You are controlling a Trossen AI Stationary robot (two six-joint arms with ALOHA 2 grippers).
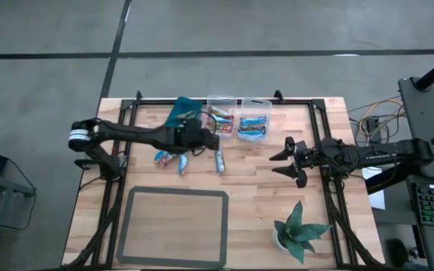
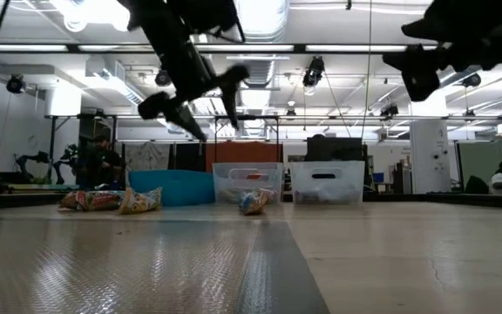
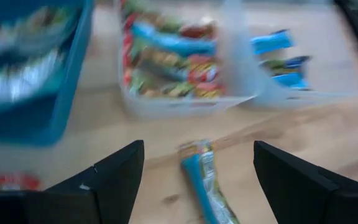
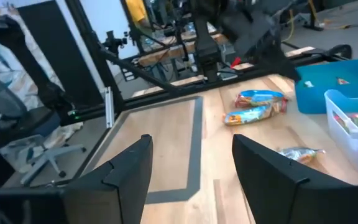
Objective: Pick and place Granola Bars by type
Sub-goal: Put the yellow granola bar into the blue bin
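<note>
Left gripper (image 1: 211,135) hovering above the table (image 1: 277,196), jaws spread wide and holding nothing, just short of the middle clear bin (image 1: 221,118) and directly over one loose granola bar (image 3: 202,183). Right gripper (image 1: 281,162) raised over the right side of the table, well apart from the bins, fingers parted and empty.

Three bins in a row along the far edge: teal bin (image 1: 178,113) with greenish-silver bars inside, middle clear bin filled with reddish-brown multicoloured bars (image 3: 169,59), right clear bin (image 1: 254,120) with bright blue bars (image 3: 278,53).

Three bars loose on the wood in front of the bins: two close together (image 1: 170,159) below the teal bin, the third (image 1: 220,159) lying lengthwise below the middle bin.

Dark-framed mat (image 1: 175,226) near the front edge; small potted plant (image 1: 298,229) at the front right
</note>
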